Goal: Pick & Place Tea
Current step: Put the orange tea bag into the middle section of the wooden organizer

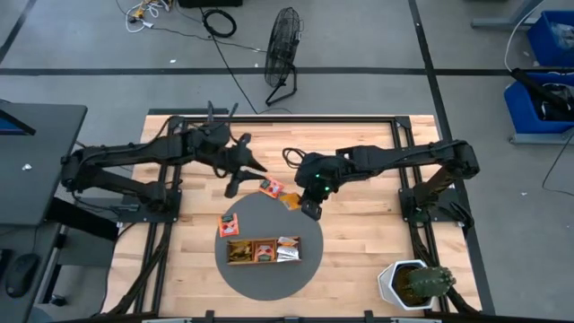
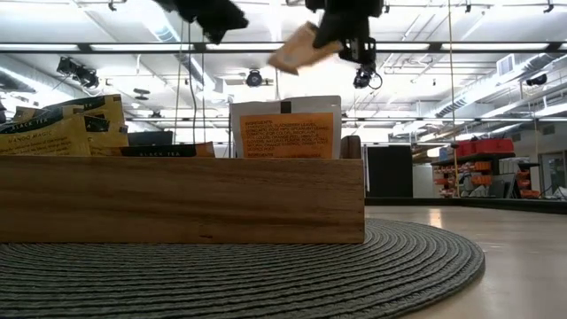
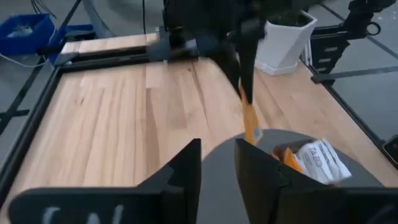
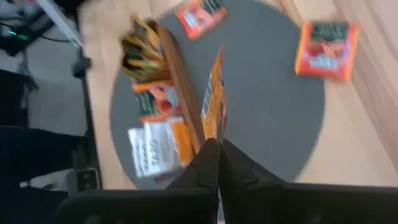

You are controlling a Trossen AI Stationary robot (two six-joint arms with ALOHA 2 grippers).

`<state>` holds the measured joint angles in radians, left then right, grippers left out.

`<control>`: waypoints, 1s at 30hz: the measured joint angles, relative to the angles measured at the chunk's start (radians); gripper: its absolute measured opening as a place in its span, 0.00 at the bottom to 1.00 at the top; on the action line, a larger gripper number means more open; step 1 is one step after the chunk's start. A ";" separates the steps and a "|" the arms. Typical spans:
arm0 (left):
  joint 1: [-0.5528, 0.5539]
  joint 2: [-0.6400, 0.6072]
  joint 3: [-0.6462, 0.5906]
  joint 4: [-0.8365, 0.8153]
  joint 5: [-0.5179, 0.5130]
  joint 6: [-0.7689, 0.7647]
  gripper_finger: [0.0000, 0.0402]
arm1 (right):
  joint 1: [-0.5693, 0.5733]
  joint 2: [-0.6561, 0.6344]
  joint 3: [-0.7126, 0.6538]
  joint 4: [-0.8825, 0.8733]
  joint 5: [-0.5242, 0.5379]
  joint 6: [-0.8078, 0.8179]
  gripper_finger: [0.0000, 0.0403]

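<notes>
**Orange sachet aloft over the mat**

My right pincer point(image 4: 217, 149), fingers pressed together on the edge of an orange tea sachet point(image 4: 214, 99), holds it edge-on in the air above the round grey mat point(image 4: 273, 112). Seen from table height, the sachet point(image 2: 297, 49) hangs tilted below the pincer, well clear of the wooden tray point(image 2: 177, 199). My left pincer point(image 3: 217, 162) hovers over the bare table point(image 1: 359, 269) just beyond the mat's far edge, its fingers a little apart and holding nothing.

Writing readable in the tray: a dark strip reads "BLACK TEA" point(image 2: 164, 151); the orange label on the white sachet point(image 2: 288, 133) carries small print too fine to read. Yellow sachets point(image 2: 62, 128) stand at the tray's other end. A red-orange sachet point(image 4: 326, 50) lies flat on the mat's rim, another point(image 4: 200, 15) flat on the mat, both apart from my grip. A potted cactus point(image 1: 417, 285) stands at the table's corner
</notes>
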<state>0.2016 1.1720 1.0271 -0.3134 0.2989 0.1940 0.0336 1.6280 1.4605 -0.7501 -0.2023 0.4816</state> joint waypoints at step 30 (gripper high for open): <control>-0.084 0.281 0.177 -0.006 0.043 -0.053 0.37 | 0.001 0.016 0.035 0.084 0.051 -0.005 0.00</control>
<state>0.1181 1.4532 1.2045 -0.3199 0.3416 0.1415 0.0341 1.6440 1.4952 -0.6662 -0.1511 0.4768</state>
